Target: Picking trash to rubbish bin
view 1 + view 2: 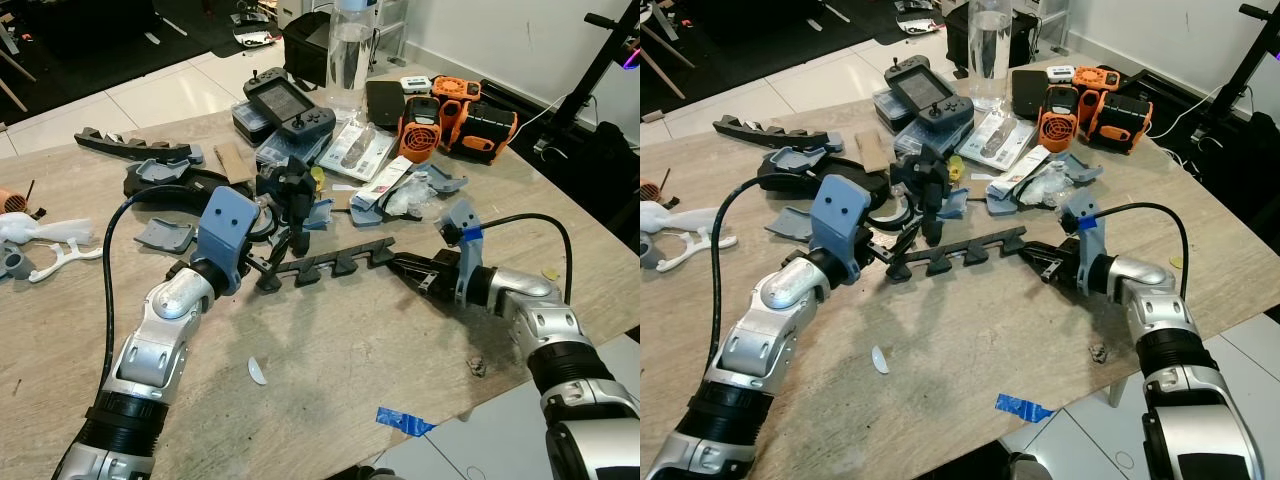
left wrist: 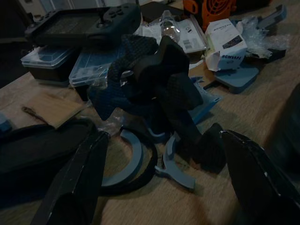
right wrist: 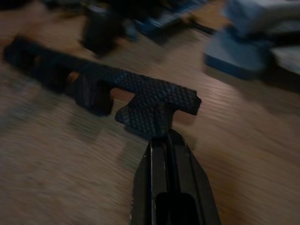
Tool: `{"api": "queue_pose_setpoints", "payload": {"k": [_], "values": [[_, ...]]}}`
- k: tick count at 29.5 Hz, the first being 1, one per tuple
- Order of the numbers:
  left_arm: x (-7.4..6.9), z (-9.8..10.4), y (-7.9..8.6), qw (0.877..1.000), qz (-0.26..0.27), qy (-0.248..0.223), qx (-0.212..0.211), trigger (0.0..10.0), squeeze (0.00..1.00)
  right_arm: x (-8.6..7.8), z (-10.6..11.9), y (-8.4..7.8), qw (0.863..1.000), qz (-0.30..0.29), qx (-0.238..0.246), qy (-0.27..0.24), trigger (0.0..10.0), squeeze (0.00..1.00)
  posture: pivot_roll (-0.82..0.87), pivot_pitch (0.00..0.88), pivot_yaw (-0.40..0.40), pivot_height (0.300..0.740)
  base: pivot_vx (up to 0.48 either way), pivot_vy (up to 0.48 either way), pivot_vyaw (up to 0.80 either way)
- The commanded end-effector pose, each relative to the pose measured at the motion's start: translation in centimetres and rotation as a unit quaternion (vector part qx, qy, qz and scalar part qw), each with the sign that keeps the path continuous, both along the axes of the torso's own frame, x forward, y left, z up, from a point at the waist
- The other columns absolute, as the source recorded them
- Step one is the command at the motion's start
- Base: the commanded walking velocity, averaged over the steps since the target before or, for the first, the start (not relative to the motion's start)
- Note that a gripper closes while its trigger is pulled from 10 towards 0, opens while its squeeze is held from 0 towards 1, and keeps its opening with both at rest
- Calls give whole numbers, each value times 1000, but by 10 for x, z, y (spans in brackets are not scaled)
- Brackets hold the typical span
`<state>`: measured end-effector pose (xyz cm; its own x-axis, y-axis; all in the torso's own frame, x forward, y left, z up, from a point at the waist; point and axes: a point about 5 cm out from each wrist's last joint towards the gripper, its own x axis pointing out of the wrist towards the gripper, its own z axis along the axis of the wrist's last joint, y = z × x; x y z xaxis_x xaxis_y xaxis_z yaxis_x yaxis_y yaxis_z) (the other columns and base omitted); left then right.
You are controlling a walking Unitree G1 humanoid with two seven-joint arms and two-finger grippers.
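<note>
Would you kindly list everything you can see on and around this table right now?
Table: one, pale wood, under everything.
Toothed strip: one, black, table centre, between the grippers.
Second toothed strip: one, black, far left.
Game controller: one, dark grey, on plastic boxes at the back.
Bottle: one, clear, back edge.
Fans: orange and black cluster, back right.
Tape scrap: one, blue, near edge.
White plastic part: one, left edge.
Left gripper: jaws open at the strip's left end.
Right gripper: jaws shut, tips at the strip's right end.
</note>
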<state>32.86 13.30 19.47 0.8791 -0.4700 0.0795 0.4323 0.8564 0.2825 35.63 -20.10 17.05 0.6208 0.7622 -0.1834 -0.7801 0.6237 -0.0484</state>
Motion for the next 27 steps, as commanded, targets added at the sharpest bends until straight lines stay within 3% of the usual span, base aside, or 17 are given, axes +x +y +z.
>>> {"api": "queue_pose_setpoints", "payload": {"k": [1,5,9,12,16,18,22,25,27], "values": [[0,-3,2,1000,0,2,10,10000,0,-4,-1,7,1000,24,13,7,0,0,-1,215,67,740,0,0,0],[-1,-2,4,1000,3,1,9,10000,0,-23,14,40,993,97,63,-4,0,0,-1,221,67,740,0,0,0],[-1,-2,3,1000,3,0,9,10000,0,-29,15,50,992,104,64,-12,0,0,1,223,68,740,0,0,0],[-1,-1,4,1000,10,-4,7,10000,0,-38,9,57,996,74,48,-12,0,0,3,225,68,740,0,0,0],[0,-1,6,1000,15,-5,7,10000,0,-46,2,54,998,20,61,-4,0,0,0,231,72,740,0,0,0],[0,-2,7,1000,19,-5,8,10000,0,-57,-2,52,998,15,65,12,0,0,1,233,72,740,0,0,0],[0,-2,7,1000,21,-5,9,10000,0,-63,-4,50,998,12,65,20,0,0,0,234,69,740,0,0,0],[2,1,11,999,46,-14,1,10000,0,-75,-9,36,997,-38,57,31,0,0,-8,237,70,740,0,0,0],[4,3,16,997,68,-24,-9,10000,0,-80,-3,22,989,-120,82,-16,0,0,-11,239,70,740,0,0,0]]}}
